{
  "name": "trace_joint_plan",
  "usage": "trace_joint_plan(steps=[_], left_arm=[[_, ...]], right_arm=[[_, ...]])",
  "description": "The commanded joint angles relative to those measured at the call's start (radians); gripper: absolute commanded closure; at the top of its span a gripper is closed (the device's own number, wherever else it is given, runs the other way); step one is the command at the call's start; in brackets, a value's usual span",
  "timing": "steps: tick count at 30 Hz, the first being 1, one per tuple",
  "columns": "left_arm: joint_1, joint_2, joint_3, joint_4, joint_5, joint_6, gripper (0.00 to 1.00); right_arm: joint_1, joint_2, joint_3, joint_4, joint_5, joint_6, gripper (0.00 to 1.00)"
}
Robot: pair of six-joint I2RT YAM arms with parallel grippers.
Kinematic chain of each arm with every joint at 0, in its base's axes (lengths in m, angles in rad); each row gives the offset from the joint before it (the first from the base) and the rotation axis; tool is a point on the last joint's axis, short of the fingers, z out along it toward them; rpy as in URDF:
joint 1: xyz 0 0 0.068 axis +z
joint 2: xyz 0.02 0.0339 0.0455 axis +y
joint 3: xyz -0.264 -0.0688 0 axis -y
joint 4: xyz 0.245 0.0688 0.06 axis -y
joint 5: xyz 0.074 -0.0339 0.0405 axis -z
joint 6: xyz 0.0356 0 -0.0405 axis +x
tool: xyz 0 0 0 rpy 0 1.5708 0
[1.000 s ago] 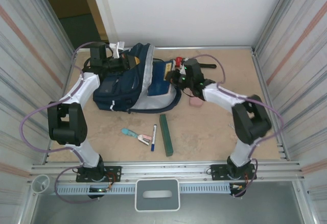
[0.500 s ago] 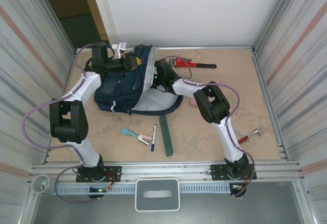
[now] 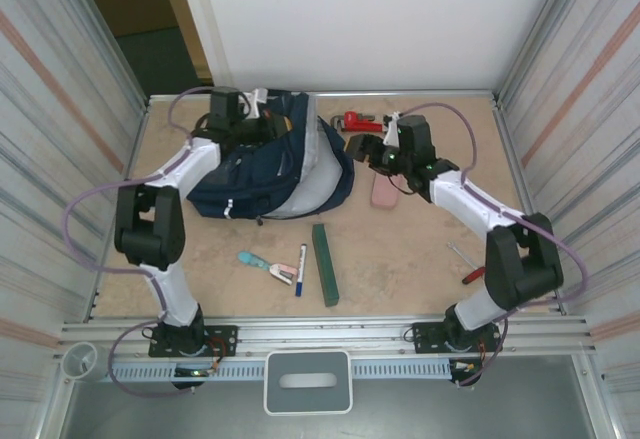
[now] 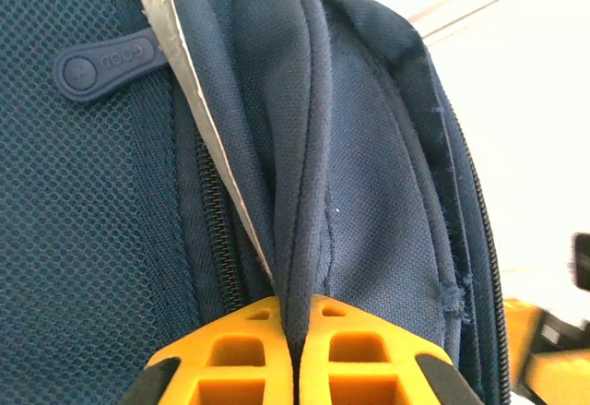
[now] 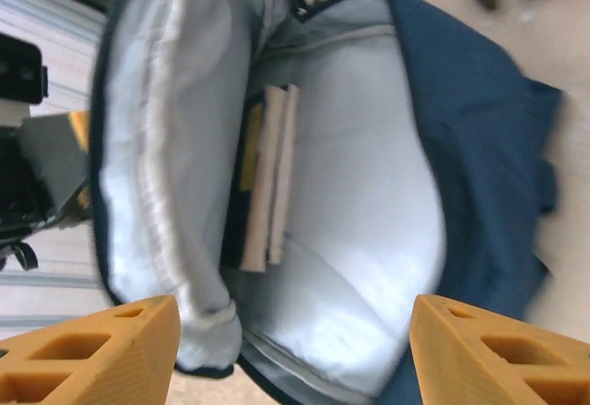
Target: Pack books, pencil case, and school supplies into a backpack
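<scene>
Over the table, props the large navy fabric backpack open; at the left wrist, clamps the left gripper on its piped rim; at the right, holds the right gripper apart before two flat books inside.

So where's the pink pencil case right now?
In the top view, the pencil case lies on the table just right of the backpack, below the right gripper and the red wrench in the picture.
</scene>
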Motion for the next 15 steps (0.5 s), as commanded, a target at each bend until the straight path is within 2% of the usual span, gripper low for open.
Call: trace_joint_plan(steps=[1, 3, 5, 9, 12, 15], left_arm=[[-0.050, 0.062, 0.096, 0.012, -0.198, -0.025, 0.93], [-0.070, 0.104, 0.158, -0.014, -0.199, -0.013, 0.86], [-0.074, 0.118, 0.197, -0.047, -0.156, 0.021, 0.73], [-0.058, 0.015, 0.110, -0.098, -0.169, 0.132, 0.51], [-0.044, -0.130, -0.036, -0.154, -0.247, 0.228, 0.40], [-0.043, -0.275, -0.212, -0.223, -0.420, 0.308, 0.30]], right_arm=[[0.012, -0.008, -0.099, -0.128, 0.108, -0.077, 0.34], [0.024, -0.016, -0.120, -0.129, 0.124, -0.081, 0.34], [0.046, -0.015, -0.131, -0.133, 0.154, -0.093, 0.33], [0.070, 0.020, -0.119, -0.140, 0.152, -0.110, 0.33], [0.103, 0.047, -0.096, -0.146, 0.141, -0.154, 0.33], [0.147, 0.113, -0.033, -0.187, 0.210, -0.164, 0.30]])
